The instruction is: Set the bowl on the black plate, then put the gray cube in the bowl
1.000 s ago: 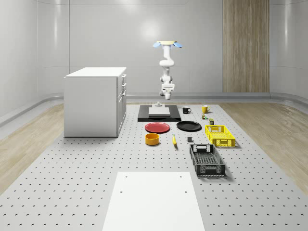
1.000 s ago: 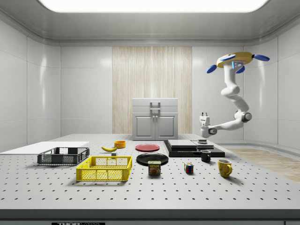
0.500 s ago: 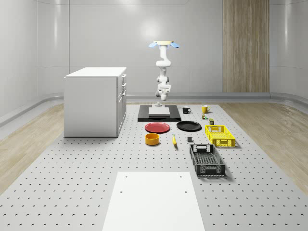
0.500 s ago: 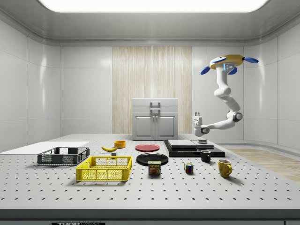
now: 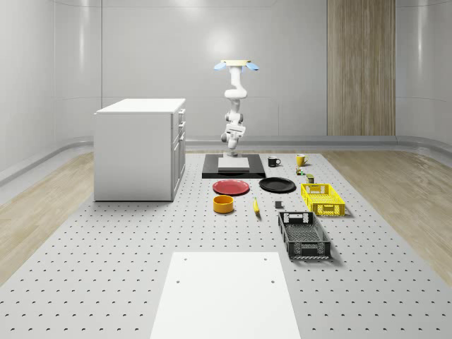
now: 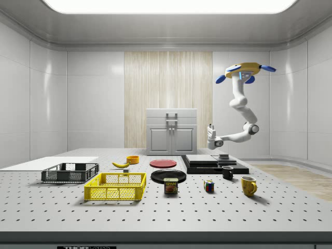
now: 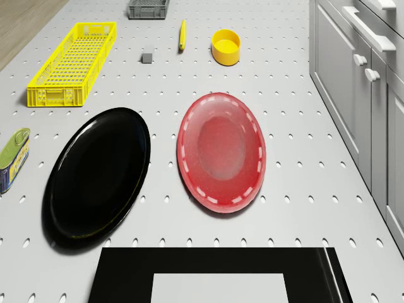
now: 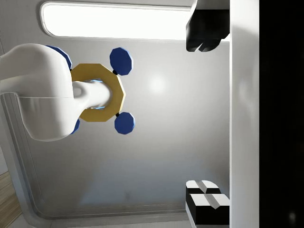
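The yellow bowl (image 5: 223,204) (image 6: 133,159) (image 7: 226,47) stands upright on the perforated table, near the red plate. The black plate (image 5: 277,185) (image 6: 168,176) (image 7: 98,173) lies bare beside the red plate. A small gray cube (image 5: 278,205) (image 7: 147,58) rests on the table between the banana and the yellow basket. The drone (image 5: 236,65) (image 6: 243,71) (image 8: 97,92) hovers high over the black platform at the table's far end. My gripper (image 5: 232,138) (image 6: 210,127) (image 8: 206,116) hangs above that platform, pointing upward, open and holding nothing, far from the bowl.
A red plate (image 7: 221,151), a banana (image 7: 182,35), a yellow basket (image 5: 323,198), a black basket (image 5: 304,235), two mugs (image 6: 248,185), a can (image 6: 170,185) and a colour cube (image 6: 208,185) lie on the table. A white cabinet (image 5: 140,148) stands at the whole-scene view's left. The black platform (image 5: 233,167) carries a white slab.
The drone and arm have shifted toward the whole-scene view's left and the side view's left, slightly lower. The gripper travelled with them. No object on the table moved.
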Controlling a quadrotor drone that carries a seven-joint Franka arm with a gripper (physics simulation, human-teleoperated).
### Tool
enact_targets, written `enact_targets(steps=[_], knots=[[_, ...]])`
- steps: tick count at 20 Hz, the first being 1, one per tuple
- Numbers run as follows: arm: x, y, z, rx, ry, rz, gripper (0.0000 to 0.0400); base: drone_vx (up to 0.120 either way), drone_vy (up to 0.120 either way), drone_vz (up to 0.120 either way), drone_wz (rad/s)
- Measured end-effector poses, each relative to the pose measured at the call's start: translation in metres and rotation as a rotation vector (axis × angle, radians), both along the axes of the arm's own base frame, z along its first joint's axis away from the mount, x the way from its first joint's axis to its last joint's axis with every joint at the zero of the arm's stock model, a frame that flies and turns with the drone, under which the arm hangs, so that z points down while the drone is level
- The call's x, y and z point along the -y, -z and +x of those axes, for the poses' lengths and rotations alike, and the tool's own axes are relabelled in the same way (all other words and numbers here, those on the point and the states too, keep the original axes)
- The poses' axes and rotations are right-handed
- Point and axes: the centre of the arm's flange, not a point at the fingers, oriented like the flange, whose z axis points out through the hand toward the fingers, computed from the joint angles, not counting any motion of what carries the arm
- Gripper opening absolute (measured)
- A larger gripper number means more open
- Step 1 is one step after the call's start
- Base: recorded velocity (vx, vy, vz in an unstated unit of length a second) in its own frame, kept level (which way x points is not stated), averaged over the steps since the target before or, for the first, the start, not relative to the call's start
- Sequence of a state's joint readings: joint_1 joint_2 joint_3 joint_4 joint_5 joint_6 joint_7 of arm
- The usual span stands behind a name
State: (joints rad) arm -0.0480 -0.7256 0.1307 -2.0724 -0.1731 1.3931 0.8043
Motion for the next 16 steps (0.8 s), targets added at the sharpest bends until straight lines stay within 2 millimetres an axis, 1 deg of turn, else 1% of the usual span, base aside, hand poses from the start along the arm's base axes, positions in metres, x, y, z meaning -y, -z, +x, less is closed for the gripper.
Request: enact_targets(steps=[2, 4, 7, 8, 10, 12, 14, 16], knots=[[-0.010, 0.003, 0.000, 0.001, 0.003, -0.101, 0.0400, 0.120, 0.000, 0.000, 0.000], [-0.022, 0.009, 0.000, 0.002, 0.007, -0.239, 0.0400, 0.120, 0.000, 0.000, 0.000], [-0.046, 0.027, 0.000, 0.003, 0.017, -0.540, 0.0400, 0.120, 0.000, 0.000, 0.000], [-0.054, 0.037, 0.001, 0.004, 0.021, -0.669, 0.0400, 0.120, 0.000, 0.000, 0.000], [-0.068, 0.063, 0.001, 0.003, 0.030, -0.969, 0.0400, 0.120, 0.000, 0.000, 0.000], [-0.074, 0.096, 0.003, 0.003, 0.042, -1.308, 0.0400, 0.120, 0.000, -0.120, 0.000], [-0.068, 0.130, 0.004, 0.002, 0.054, -1.652, 0.0400, 0.120, 0.000, -0.120, 0.000], [-0.053, 0.157, 0.005, 0.001, 0.065, -1.963, 0.0400, 0.120, 0.000, -0.120, 0.000]])
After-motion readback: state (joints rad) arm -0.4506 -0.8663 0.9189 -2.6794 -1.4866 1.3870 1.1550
